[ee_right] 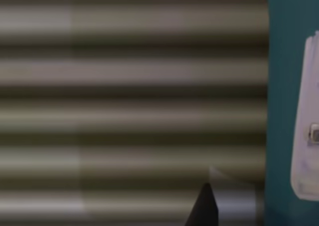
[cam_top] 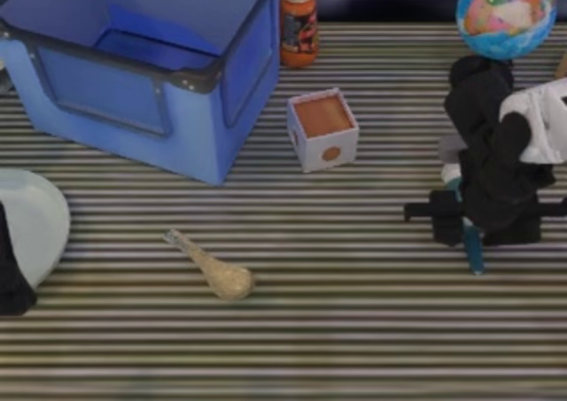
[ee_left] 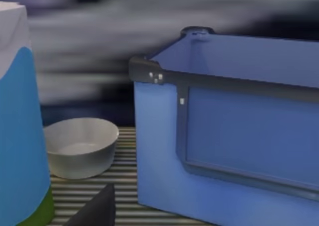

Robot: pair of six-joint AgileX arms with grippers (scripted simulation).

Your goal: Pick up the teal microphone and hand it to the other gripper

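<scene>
Gripping: the right gripper is at the right side of the table, its black fingers closed narrow on the teal microphone.
Teal microphone: it is between the fingers; the slim teal handle comes out below the gripper toward the near edge in the top view, and a little white shows at its other end beside the gripper. I cannot tell if it touches the table.
Right wrist view: the teal handle fills one side very close, with its white switch patch on it; one dark fingertip shows over the striped table.
Right arm: black links with a white housing, above the gripper near the table's right edge.
Left gripper: parked at the left edge of the table; only a dark part is seen, so I cannot tell how its fingers stand.
Tan stick: a tan bulb-ended stick lies flat left of the middle, well apart from the microphone.
White box: a small white box with brown top stands near the middle, far side.
Blue crate: a large open blue crate is at the far left.
Orange bottle: an orange bottle stands just beside the crate's right wall.
Globe: a coloured globe is at the far right corner.
White bowl: seen in the left wrist view, near the crate, beside a blue and white container.
</scene>
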